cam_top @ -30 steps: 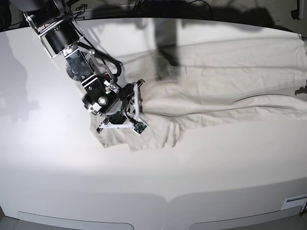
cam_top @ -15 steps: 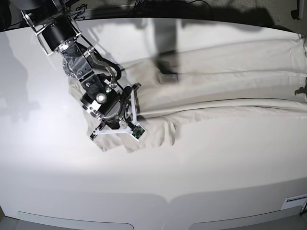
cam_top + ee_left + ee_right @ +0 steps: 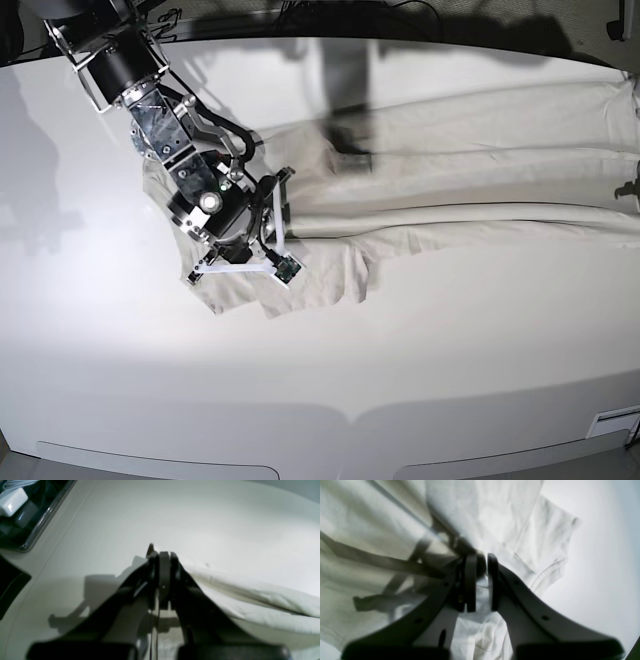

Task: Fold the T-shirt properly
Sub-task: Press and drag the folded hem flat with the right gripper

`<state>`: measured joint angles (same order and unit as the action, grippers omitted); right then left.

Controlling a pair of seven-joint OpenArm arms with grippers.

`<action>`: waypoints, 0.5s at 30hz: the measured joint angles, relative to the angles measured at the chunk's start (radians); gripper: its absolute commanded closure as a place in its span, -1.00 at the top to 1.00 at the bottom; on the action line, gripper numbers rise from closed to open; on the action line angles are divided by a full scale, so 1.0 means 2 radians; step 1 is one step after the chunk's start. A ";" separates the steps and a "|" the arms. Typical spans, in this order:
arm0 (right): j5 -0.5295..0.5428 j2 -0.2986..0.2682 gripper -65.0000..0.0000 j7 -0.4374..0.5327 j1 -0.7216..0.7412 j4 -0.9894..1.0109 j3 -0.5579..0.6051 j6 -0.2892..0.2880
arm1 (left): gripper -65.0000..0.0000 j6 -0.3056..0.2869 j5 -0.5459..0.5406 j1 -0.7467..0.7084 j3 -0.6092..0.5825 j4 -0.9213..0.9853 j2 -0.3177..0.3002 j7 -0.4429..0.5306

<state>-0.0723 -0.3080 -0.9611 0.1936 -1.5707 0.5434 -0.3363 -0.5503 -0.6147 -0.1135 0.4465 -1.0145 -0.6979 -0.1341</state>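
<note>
Fabric of the T-shirt (image 3: 470, 150) lies stretched in long folds across the far half of the white table (image 3: 400, 370), from the right edge to a bunched sleeve at left. Right gripper (image 3: 481, 580) pinches a fold there between nearly pressed jaws. Left gripper (image 3: 162, 577) has its jaws pressed together on the shirt's edge. Dark clutter borders the table.

Bright overhead light, glare on table (image 3: 90, 330); wrist views soft, near fingers blurry, hard shadows behind.
</note>
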 measured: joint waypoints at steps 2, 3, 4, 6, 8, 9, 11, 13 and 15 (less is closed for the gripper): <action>0.000 0.000 -0.73 0.001 0.000 0.000 0.000 0.000 | -1.00 0.000 0.000 0.000 0.000 0.000 0.000 0.000; 0.000 0.000 -0.73 0.002 0.000 0.000 0.000 0.000 | -1.00 0.000 0.000 0.000 0.000 0.000 0.000 0.000; 0.000 0.000 -0.73 0.001 0.000 0.000 0.000 0.000 | -1.00 0.000 0.000 0.000 0.000 0.000 0.000 0.000; -0.007 0.000 -0.73 0.001 0.000 0.000 0.000 0.000 | -1.00 0.000 0.000 0.000 0.000 0.000 0.000 0.000; -0.018 0.000 -0.61 0.001 0.000 0.000 0.000 0.000 | -1.00 0.000 0.000 0.000 0.000 0.000 0.000 0.000; -0.018 -0.001 -0.50 0.001 0.001 0.000 0.000 0.000 | -1.00 0.000 0.000 0.000 0.000 0.000 0.000 0.000; -0.018 -0.001 -0.28 -0.002 0.008 0.000 0.000 0.000 | -1.00 0.000 0.000 0.000 0.000 0.000 0.000 0.000; -0.019 -0.002 -0.18 -0.008 0.020 0.000 0.000 0.000 | -1.00 0.000 0.000 0.000 0.000 0.000 0.000 0.000; -0.016 -0.001 -0.18 -0.008 0.032 0.001 -0.007 0.000 | -1.00 0.000 0.000 0.000 0.000 0.000 0.000 0.000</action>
<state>-0.1051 -0.3099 -0.9771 0.2584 -1.5684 0.5289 -0.3363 -0.5503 -0.6147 -0.1135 0.4465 -1.0145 -0.6979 -0.1341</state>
